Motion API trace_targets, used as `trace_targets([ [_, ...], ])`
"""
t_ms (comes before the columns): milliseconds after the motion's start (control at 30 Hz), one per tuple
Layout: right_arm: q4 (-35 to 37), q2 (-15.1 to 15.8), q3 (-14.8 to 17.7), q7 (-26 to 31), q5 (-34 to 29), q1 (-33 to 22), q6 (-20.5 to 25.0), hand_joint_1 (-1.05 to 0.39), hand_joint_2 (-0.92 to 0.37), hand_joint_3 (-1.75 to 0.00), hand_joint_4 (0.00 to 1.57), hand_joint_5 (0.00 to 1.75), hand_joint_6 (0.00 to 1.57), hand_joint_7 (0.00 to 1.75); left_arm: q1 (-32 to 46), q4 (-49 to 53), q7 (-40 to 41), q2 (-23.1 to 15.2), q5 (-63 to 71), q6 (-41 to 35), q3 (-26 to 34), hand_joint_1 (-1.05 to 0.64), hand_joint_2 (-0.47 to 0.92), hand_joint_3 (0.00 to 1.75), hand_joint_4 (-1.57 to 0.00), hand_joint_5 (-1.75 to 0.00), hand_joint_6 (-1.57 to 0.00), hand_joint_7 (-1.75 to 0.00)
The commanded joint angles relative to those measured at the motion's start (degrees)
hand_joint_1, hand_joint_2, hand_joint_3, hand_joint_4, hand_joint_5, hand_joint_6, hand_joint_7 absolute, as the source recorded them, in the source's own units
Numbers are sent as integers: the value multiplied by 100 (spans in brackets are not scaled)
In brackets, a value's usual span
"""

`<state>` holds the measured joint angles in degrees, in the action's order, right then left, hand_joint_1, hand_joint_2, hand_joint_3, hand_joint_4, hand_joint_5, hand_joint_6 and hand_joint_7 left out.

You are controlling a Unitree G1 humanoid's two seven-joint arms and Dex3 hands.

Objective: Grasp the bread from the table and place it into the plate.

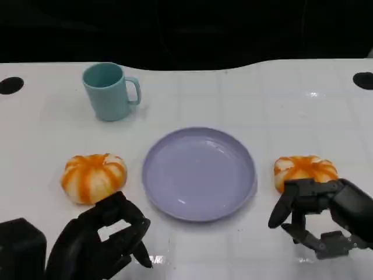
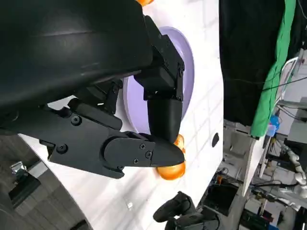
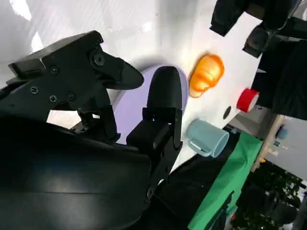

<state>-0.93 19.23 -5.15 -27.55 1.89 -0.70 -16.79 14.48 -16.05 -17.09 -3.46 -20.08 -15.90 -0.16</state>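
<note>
Two orange-and-white striped bread rolls lie on the white table, one on each side of a lavender plate. The left bread lies just beyond my left hand, whose fingers are loosely curved and hold nothing. The right bread sits right behind my right hand; the fingers are just starting to open close to its near edge without gripping it. In the left wrist view the fingers reach over the plate toward the right bread. The right wrist view shows the plate and the left bread.
A teal mug stands at the back left, handle to the right, also seen as the mug. Black round holes mark the table's far corners. A red object lies past the table in the right wrist view.
</note>
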Motion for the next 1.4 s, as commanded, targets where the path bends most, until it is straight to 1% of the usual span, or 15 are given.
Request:
trace_targets([
  [33, -299, 112, 176, 104, -47, -6, -104, -23, -80, -39, 57, 122, 70, 67, 24, -32, 22, -66, 9, -26, 30, -56, 92, 33, -73, -175, -57, -165],
  [67, -336, 133, 191, 112, -67, -8, -121, -24, -82, -35, 53, 117, 67, 62, 24, -33, 19, -69, 15, -19, 27, -56, 92, 33, -73, -175, -57, -165],
  [133, -511, 248, 219, 198, -332, -23, -37, -32, -89, -21, 44, 102, 60, 48, 21, 0, -7, -70, 26, 36, 26, -56, 92, 33, -72, -175, -57, -164],
  [167, -587, 324, 236, 244, -504, -19, -43, -34, -90, -17, 42, 98, 58, 44, 17, 13, -14, -68, 26, 50, 26, -56, 92, 34, -72, -175, -57, -164],
  [200, -637, 394, 260, 300, -682, -11, -109, -38, -91, -14, 36, 90, 54, 35, 13, 28, -24, -68, 36, 77, 22, -56, 92, 34, -72, -175, -57, -164],
  [333, -608, 615, 357, 557, -1272, 53, -589, -46, -92, -8, 29, 67, 48, 13, 5, 22, -13, -52, 9, 45, 27, -56, 92, 33, -73, -175, -57, -164],
  [467, -762, 861, 469, 801, -1855, 50, -723, -50, -91, -2, 22, 51, 40, 3, -3, 26, 7, -53, 36, 37, 20, -56, 92, 33, -73, -175, -57, -164],
  [600, -1039, 1066, 567, 1094, -2628, 28, -694, -54, -89, 0, 22, 33, 33, 0, 1, 56, -18, -51, 27, 71, 26, -57, 92, 34, -73, -175, -57, -164],
  [667, -1108, 1107, 573, 1147, -2777, 20, -650, -54, -89, 0, 21, 30, 31, 0, 1, 61, -18, -49, 27, 75, 27, -57, 92, 33, -73, -175, -58, -164],
  [767, -1345, 1244, 616, 1205, -3326, -4, -449, -57, -87, 0, 18, 26, 27, 0, 0, 76, -25, -48, 47, 98, 8, -57, 92, 33, -73, -175, -58, -164],
  [833, -1448, 1289, 628, 1236, -3561, -18, -349, -57, -86, 0, 15, 24, 26, 0, 0, 78, -14, -44, 59, 102, -1, -56, 92, 33, -73, -175, -57, -164],
  [1000, -1549, 1379, 562, 1286, -4078, -7, -117, -56, -83, 0, 11, 21, 25, 0, -20, 103, -3, -20, 59, 112, -14, -56, 92, 33, -73, -175, -58, -164],
  [1133, -1488, 1435, 458, 1284, -4346, 70, -26, -52, -81, 0, 10, 20, 26, 0, -36, 116, 28, -3, 77, 108, -32, -56, 92, 32, -73, -175, -58, -164],
  [1300, -1219, 1516, 286, 1448, -4656, 258, -124, -43, -74, 0, 12, 19, 30, 1, -55, 131, 36, 19, 60, 81, -26, -56, 92, 32, -73, -175, -58, -164],
  [1400, -897, 1580, 71, 1537, -4865, 478, -176, -41, -74, 0, 13, 19, 31, 1, -55, 115, 33, 14, 58, 77, -23, -56, 92, 32, -72, -175, -58, -164],
])
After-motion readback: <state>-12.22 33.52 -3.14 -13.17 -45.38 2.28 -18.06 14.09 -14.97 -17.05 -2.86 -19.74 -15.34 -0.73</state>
